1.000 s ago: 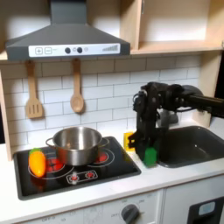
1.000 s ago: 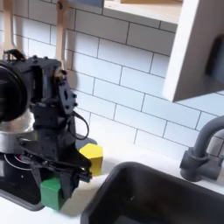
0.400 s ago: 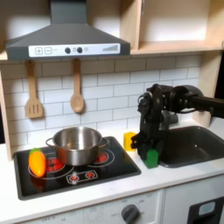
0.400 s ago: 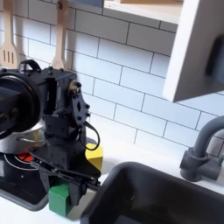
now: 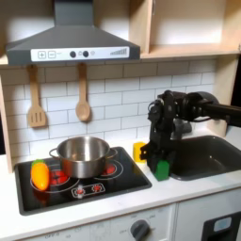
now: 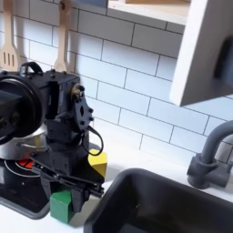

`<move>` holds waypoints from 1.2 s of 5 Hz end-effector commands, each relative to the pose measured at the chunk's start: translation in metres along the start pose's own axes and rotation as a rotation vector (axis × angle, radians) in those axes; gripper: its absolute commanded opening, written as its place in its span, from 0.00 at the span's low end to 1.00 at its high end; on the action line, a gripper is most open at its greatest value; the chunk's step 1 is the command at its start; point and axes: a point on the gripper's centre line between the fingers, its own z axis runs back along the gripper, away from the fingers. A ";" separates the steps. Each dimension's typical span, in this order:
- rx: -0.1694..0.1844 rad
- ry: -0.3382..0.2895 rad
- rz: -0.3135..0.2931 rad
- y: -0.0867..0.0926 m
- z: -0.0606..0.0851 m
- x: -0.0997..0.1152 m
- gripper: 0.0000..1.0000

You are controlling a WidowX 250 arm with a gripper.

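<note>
My gripper [image 5: 160, 164] [image 6: 65, 189] points straight down at the counter strip between the stove [image 5: 80, 181] and the sink [image 5: 202, 156] [image 6: 159, 205]. It is half open around a green block [image 5: 162, 171] [image 6: 62, 207] that sits at or just above the counter surface. A yellow block [image 5: 139, 151] [image 6: 96, 165] lies right behind it in front of the tiled wall. The black arm covers much of the yellow block in the first exterior view.
A steel pot [image 5: 83, 155] stands on the stove, with an orange-yellow toy vegetable [image 5: 40, 175] at the first exterior view's left. A spatula [image 5: 36, 100] and wooden spoon [image 5: 83, 94] hang on the wall. A grey faucet [image 6: 207, 159] rises behind the sink.
Over the second the gripper and green block shifted slightly towards the sink. Nothing has moved in the last 0.4 s.
</note>
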 end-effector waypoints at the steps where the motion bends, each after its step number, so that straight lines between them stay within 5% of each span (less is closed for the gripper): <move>1: 0.001 -0.003 0.011 0.003 0.001 0.002 0.00; 5: 0.006 0.018 0.017 0.006 -0.008 -0.001 0.00; 6: -0.005 0.023 0.014 0.005 -0.008 -0.001 0.67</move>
